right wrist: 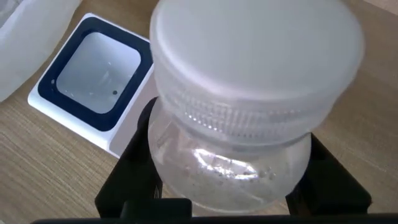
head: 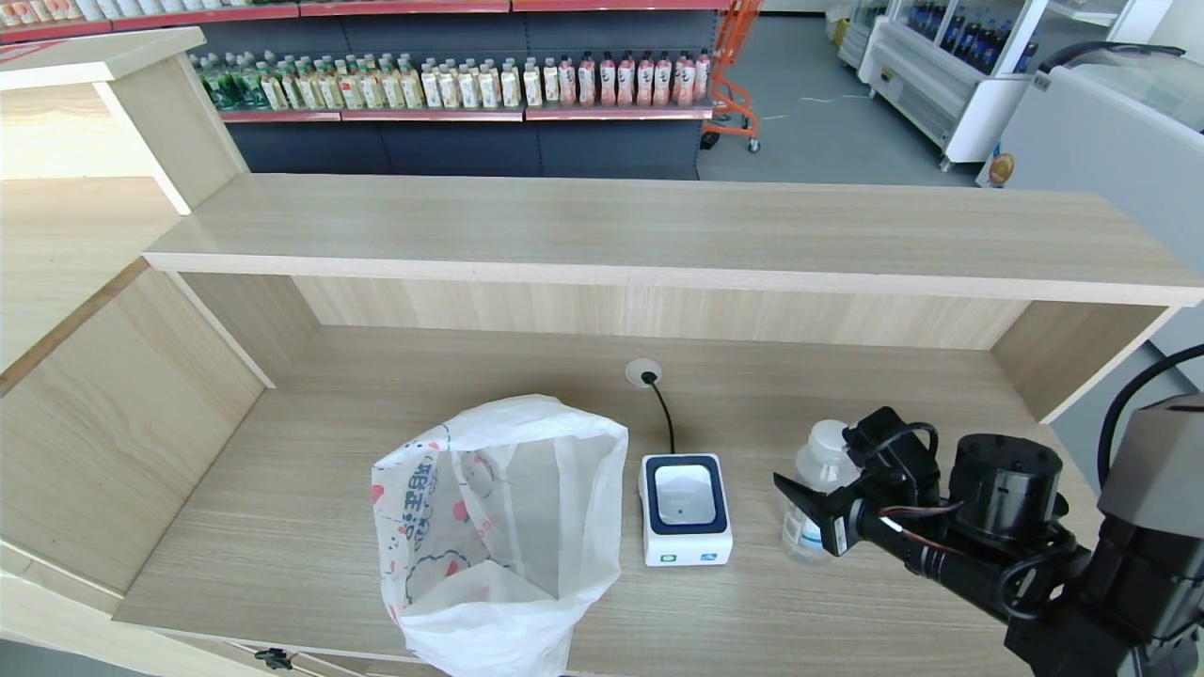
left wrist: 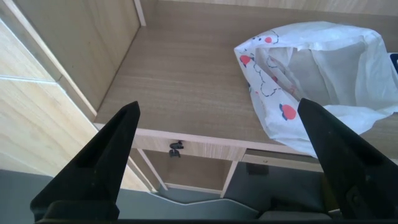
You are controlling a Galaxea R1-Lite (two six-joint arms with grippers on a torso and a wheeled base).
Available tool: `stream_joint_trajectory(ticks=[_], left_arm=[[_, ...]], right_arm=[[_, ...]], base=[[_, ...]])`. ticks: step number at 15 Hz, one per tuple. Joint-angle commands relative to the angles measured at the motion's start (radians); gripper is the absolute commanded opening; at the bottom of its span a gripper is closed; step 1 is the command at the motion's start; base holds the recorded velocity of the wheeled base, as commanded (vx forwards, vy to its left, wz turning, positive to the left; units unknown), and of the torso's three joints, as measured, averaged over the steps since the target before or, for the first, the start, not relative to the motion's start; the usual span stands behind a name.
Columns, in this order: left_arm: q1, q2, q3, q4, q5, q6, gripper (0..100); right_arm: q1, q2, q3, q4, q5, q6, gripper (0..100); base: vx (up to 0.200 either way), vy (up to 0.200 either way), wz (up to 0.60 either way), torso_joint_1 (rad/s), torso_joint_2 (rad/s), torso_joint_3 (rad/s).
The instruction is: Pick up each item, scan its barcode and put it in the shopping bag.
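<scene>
Logged left gripper [left wrist: 219,109], fingers spread wide and empty, beside shopping bag [head: 499,527] with mouth open upward. Found scanner [head: 686,508] just right of bag. Noted bottle [head: 816,489] upright, right of scanner, clamped at its sides by right gripper [head: 828,512]. Judged scanner window leftward of bottle, right arm nearer.

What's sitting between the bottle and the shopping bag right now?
The barcode scanner, flat on the counter: the head view shows it with the bottle to its right and the shopping bag to its left.
</scene>
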Motion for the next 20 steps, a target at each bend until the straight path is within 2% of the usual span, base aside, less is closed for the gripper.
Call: stream_joint_trajectory(ticks=[1,6,16,18,20], left_arm=[[0.000,0.000,0.000,0.000,0.001,-0.001,100],[0.000,0.000,0.000,0.000,0.001,-0.001,100],[0.000,0.000,0.000,0.000,0.001,-0.001,100],[0.000,0.000,0.000,0.000,0.001,-0.001,100],[0.000,0.000,0.000,0.000,0.001,-0.001,100]], right_arm=[[-0.004,-0.026,0.012,-0.002,0.001,0.001,0],[-0.010,-0.026,0.058,-0.002,-0.007,-0.002,0],[-0.010,0.055,0.058,-0.027,-0.007,-0.002,0],[-0.011,0.020,0.052,-0.027,-0.004,0.006,0],[-0.013,-0.065,0.029,-0.013,0.003,0.078,0]], base=[[0.000,0.000,0.00,0.000,0.00,0.000],[0.000,0.000,0.00,0.000,0.00,0.000],[0.000,0.000,0.00,0.000,0.00,0.000],[0.000,0.000,0.00,0.000,0.00,0.000],[0.000,0.000,0.00,0.000,0.00,0.000]])
